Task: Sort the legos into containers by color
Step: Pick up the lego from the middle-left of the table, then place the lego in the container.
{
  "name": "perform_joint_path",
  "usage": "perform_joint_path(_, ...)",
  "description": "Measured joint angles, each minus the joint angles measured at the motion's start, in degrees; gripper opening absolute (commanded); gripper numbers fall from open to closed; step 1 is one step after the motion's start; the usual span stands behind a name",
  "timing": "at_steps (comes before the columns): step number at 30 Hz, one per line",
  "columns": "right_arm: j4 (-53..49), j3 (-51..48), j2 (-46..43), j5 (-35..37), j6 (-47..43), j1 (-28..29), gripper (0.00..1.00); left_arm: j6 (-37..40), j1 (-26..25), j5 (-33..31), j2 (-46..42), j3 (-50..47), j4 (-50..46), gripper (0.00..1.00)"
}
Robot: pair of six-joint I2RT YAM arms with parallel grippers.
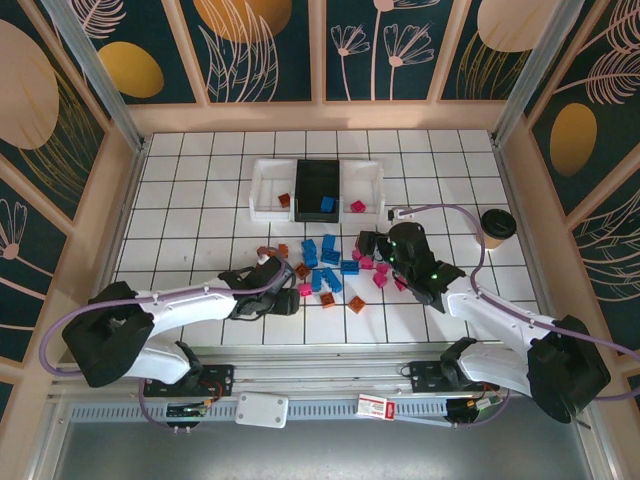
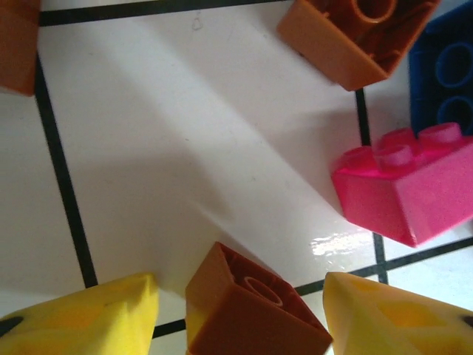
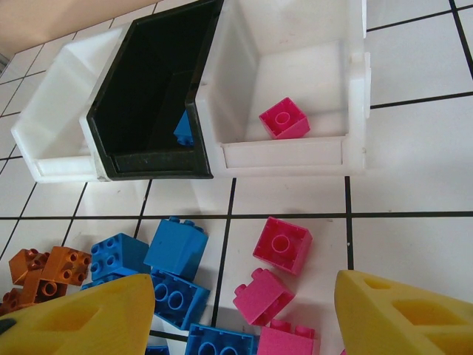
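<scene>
The left pincer (image 2: 240, 282) is low over the white tiled tabletop (image 1: 200, 200), at the left edge of the heap of loose bricks (image 1: 330, 270). A brown brick (image 2: 251, 310) lies tilted between its two yellow fingers (image 2: 81, 318). The right finger seems to meet the brick's edge, while a sliver of tabletop shows between the brick and the left finger. The pincer is partly closed around the brick, but I cannot tell whether it actually grips it. Just ahead of it lie a pink brick (image 2: 406, 192), a blue brick (image 2: 443, 74) and an orange brick (image 2: 355, 37) showing its hollow underside.

The right pincer (image 3: 244, 285) hangs at the right side of the heap with its fingers wide apart and nothing between them. Pink and blue bricks lie on the tabletop under and in front of it.

Beyond the heap the three bins stand touching in a row. The left white bin (image 3: 52, 111) holds one orange-brown piece (image 1: 284, 199). The black bin (image 3: 148, 89) holds a blue piece (image 3: 185, 129). The right white bin (image 3: 288, 151) holds a pink piece (image 3: 284, 118).
</scene>
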Motion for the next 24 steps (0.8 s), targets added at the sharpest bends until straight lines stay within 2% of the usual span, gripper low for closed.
perform_joint_path(5, 0.0, -0.1, -0.1, 0.2, 0.0, 0.0, 0.66, 0.1, 0.0, -1.3, 0.1, 0.0, -0.4, 0.34)
perform_joint_path(9, 0.0, -0.1, -0.1, 0.2, 0.0, 0.0, 0.66, -0.1, 0.0, -1.2, -0.2, 0.0, 0.0, 0.24)
perform_joint_path(16, 0.0, -0.1, -0.1, 0.2, 0.2, 0.0, 0.66, 1.4, 2.0, -3.7, -1.5, 5.3, -2.1, 0.23)
perform_joint_path(21, 0.0, -0.1, -0.1, 0.2, 0.2, 0.0, 0.66, 4.8, 10.7, -6.8, -1.3, 15.7, -1.6, 0.24)
perform_joint_path(24, 0.0, -0.1, 0.0, 0.2, 0.2, 0.0, 0.66, 6.5, 15.3, -8.5, 4.1, 25.2, -0.1, 0.22)
